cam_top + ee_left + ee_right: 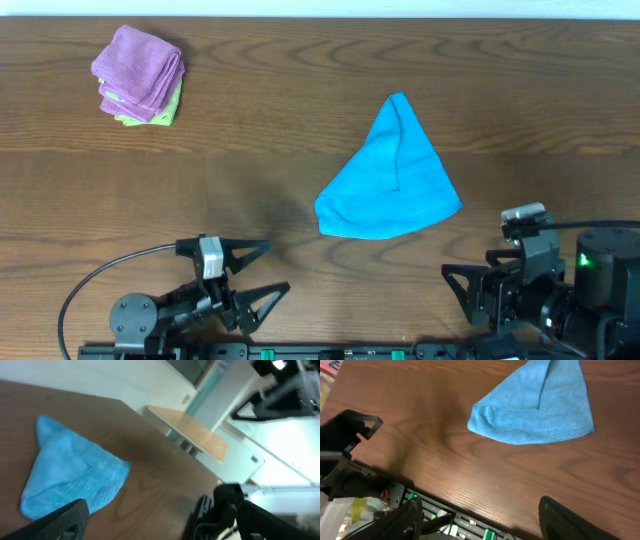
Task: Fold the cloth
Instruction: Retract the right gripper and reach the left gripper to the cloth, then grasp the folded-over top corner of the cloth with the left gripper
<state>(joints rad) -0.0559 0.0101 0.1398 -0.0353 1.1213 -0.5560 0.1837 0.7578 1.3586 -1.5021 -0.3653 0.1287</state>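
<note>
While left hand (276,266) and right hand (480,501) sit open, empty, at near table (300,100) edge, blue triangular microfibre cloth (392,180) lies ahead between them, apex pointing away; right seemingly nearer.

1. The cloth (390,175) lies on the table (300,120), right of centre.
2. A stack (140,75) sits at the far-left corner, well apart.
3. The left gripper (278,266) is at the near edge, left of the cloth; the right gripper (480,502) is to its right.

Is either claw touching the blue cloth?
No, the left claw and right claw sit open near the front edge, apart from the blue cloth.
</note>
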